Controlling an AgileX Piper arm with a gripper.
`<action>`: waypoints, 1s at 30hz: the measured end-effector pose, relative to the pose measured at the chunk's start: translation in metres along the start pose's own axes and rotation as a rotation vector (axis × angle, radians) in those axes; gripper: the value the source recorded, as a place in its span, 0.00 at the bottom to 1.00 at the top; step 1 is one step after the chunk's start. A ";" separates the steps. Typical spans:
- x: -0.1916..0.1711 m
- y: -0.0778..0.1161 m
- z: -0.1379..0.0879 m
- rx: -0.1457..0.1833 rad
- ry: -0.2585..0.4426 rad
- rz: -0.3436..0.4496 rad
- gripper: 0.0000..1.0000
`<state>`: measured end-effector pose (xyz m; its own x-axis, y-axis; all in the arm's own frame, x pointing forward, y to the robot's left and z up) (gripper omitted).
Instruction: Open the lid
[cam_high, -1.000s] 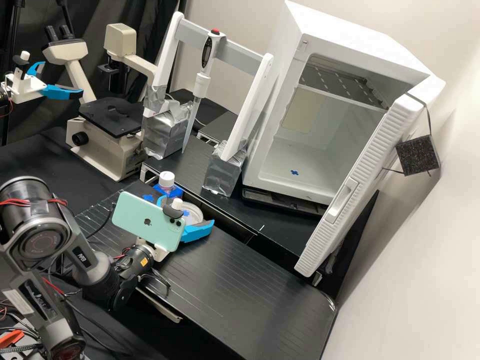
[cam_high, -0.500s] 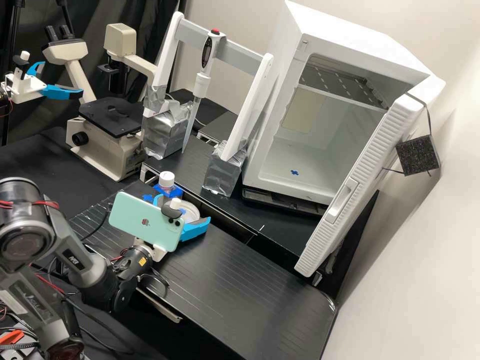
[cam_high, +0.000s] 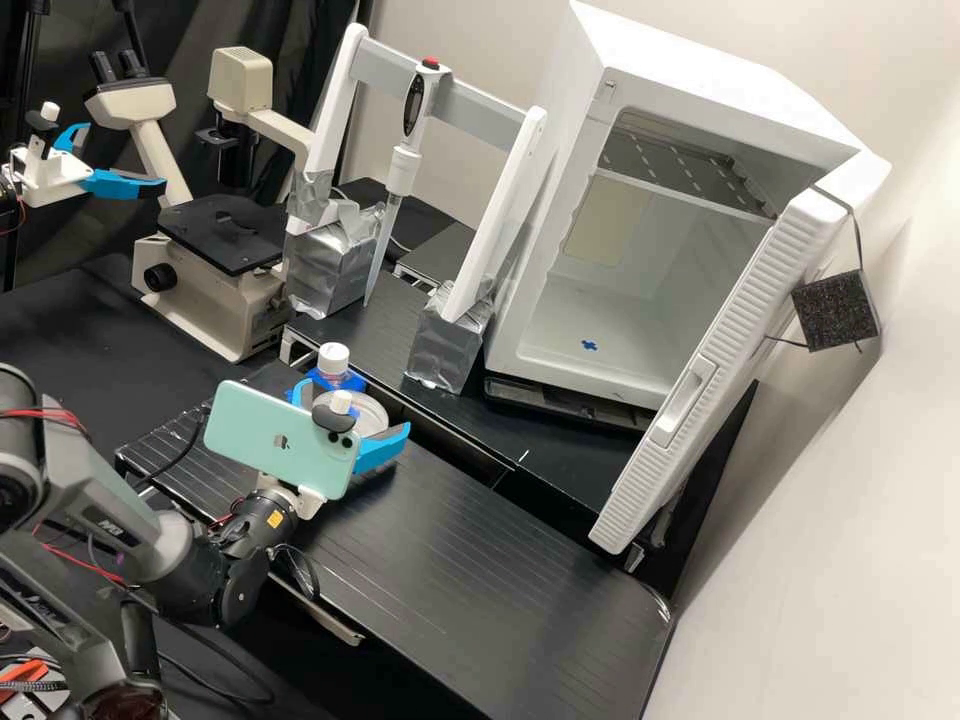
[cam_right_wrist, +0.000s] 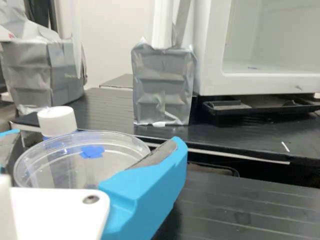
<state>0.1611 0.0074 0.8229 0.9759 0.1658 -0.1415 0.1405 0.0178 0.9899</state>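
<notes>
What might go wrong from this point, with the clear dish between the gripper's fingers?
The gripper has the dish by its sides, so a weak grip might let it slip or tilt. The bottle stands close by and could get knocked. I can't tell lid from base, so both might come along together.

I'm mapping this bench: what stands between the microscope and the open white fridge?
In the high view, a white stand on silver-wrapped feet, with a pipette held upright at its crossbar.
</notes>
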 end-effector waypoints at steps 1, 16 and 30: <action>0.002 -0.001 0.002 0.003 -0.012 0.001 0.00; 0.008 -0.003 0.012 0.000 -0.057 0.027 1.00; 0.006 0.001 0.010 -0.030 -0.052 0.050 1.00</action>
<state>0.1686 -0.0012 0.8225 0.9890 0.1162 -0.0915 0.0873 0.0407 0.9954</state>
